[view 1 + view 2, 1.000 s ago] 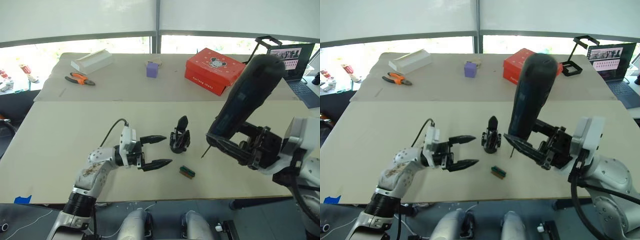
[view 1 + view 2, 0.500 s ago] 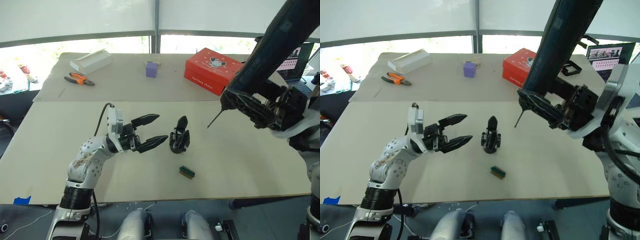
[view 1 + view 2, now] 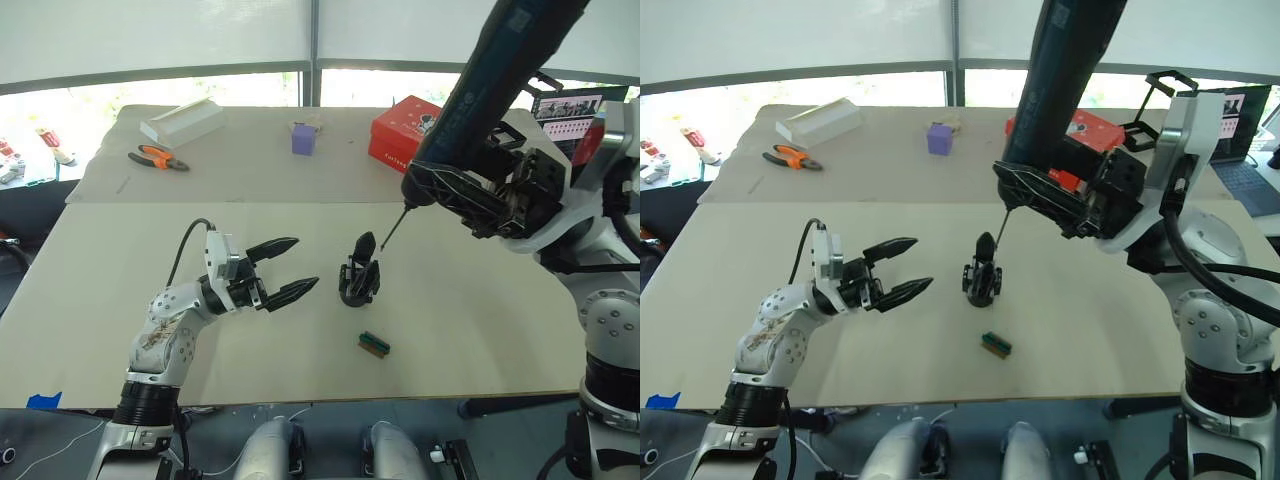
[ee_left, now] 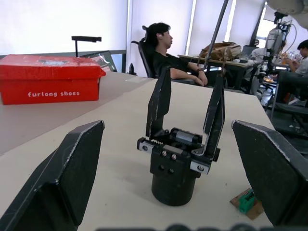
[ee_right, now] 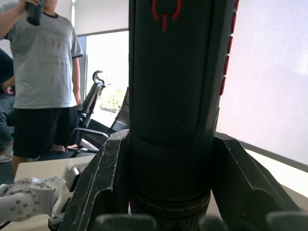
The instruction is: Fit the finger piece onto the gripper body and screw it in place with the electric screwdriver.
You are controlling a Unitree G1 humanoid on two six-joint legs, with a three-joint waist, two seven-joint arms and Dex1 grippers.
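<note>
The gripper body [image 3: 360, 282] stands upright mid-table on its round base [image 4: 174, 183]. Two tapered black fingers rise from it, and I cannot tell which one is the finger piece. My left gripper [image 3: 306, 263] is open just left of the body, its fingers [image 4: 67, 173] pointing toward it but stopping short of it. My right gripper [image 3: 442, 190] is shut on the electric screwdriver [image 3: 492, 85], a long black cylinder with red markings [image 5: 166, 12]. The screwdriver slants down to the left, and its thin bit [image 3: 390, 230] ends close above the body's top.
A small green-and-brown block [image 3: 373, 343] lies in front of the body. At the back are a red shoe box [image 3: 412, 135], a purple box [image 3: 305, 137], a white box [image 3: 183, 122], orange pliers [image 3: 158, 157] and a laptop [image 3: 585, 110]. One person sits [image 4: 166, 53] and another stands [image 5: 43, 72] beyond the table.
My right arm swung the screwdriver left and up, bringing its bit from right of the body to just above it. My left gripper drew back slightly to the left, still open.
</note>
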